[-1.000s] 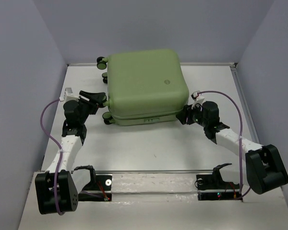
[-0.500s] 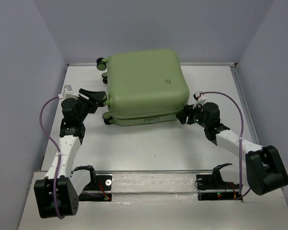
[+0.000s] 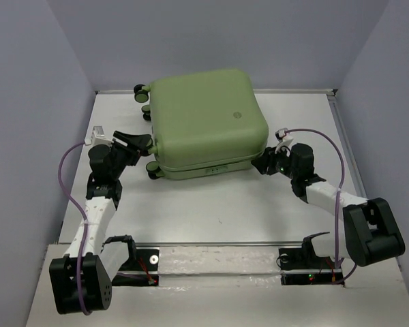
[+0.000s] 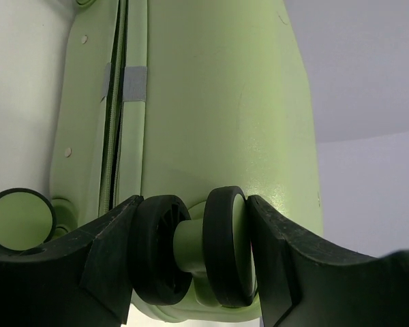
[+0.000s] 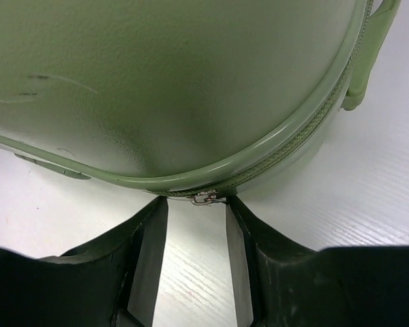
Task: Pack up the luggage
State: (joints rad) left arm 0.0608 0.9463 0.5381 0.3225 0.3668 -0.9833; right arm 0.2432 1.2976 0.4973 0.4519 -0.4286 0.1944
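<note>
The luggage point(image 3: 204, 116), closed, is laid flat toward the far edge of the worktop point(image 3: 211, 204), midway across. A caster wheel point(image 4: 221, 245) is clamped by the left gripper point(image 3: 142, 143). The right gripper point(image 5: 196, 204) is held slightly parted, with the zipper pull point(image 5: 206, 199) between its tips.

Luggage point(image 3: 204, 119) barred the way ahead.
Bare table point(image 3: 211, 204) lay open on its near side; a caster wheel point(image 4: 225, 248) filled the gap of my left pincer point(image 4: 194, 208).
</note>
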